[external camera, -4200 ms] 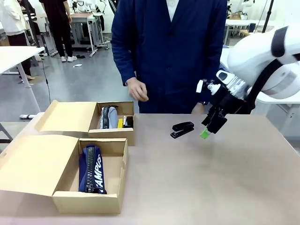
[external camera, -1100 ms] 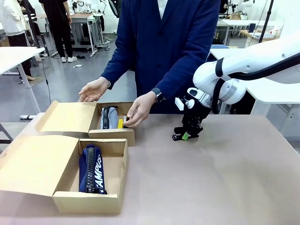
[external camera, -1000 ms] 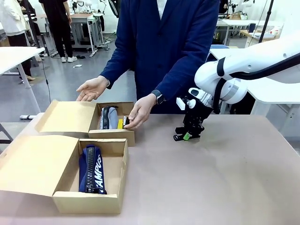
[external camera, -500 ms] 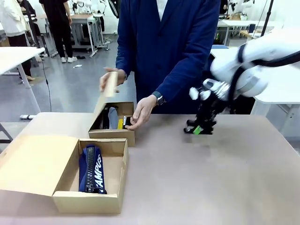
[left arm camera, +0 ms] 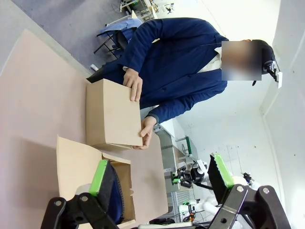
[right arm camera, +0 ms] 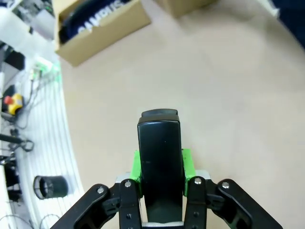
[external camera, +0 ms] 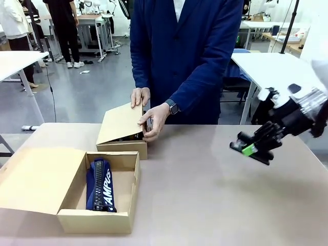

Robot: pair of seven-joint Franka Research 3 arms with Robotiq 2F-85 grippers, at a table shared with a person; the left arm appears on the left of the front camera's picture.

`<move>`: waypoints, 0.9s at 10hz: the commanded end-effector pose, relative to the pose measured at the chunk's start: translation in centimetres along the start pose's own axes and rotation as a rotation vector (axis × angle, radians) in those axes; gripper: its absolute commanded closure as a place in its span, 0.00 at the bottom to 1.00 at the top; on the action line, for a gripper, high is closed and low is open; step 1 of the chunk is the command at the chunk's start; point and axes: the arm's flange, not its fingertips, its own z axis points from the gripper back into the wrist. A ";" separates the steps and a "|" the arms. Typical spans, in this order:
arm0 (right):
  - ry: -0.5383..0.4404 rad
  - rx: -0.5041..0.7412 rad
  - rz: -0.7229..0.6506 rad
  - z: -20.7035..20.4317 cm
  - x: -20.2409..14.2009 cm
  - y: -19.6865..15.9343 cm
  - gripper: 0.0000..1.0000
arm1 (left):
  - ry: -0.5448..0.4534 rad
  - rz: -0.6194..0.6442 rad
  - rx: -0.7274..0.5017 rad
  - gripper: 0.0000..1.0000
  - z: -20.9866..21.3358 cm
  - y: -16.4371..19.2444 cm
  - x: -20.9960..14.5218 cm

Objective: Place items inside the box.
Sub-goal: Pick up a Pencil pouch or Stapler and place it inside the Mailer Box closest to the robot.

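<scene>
Right wrist cam: right gripper (right arm camera: 161, 164) clamps black stapler (right arm camera: 159, 138). Left gripper (left arm camera: 158, 172) gapes wide (its own cam); open box (external camera: 95, 221) holds navy pouch (external camera: 101, 185).

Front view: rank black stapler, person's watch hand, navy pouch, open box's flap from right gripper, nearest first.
1. Black stapler: clamped in the right gripper, at the right.
2. Person's hand with the watch: on the far box, at its right corner.
3. Navy pouch: inside the near open box, left.
4. Open box's flap: far left.
</scene>
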 end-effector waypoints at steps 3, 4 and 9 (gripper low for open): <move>0.130 0.033 0.098 -7.0 4.8 7.0 1.00 | -0.011 -0.016 -0.023 0.00 -0.1 0.0 0.0; 0.182 -0.060 0.043 -9.9 6.2 6.7 1.00 | -0.011 -0.016 -0.023 0.00 -0.1 0.0 0.0; 0.164 -0.005 0.084 -9.7 5.9 7.9 1.00 | -0.011 -0.016 -0.023 0.00 -0.1 0.0 0.0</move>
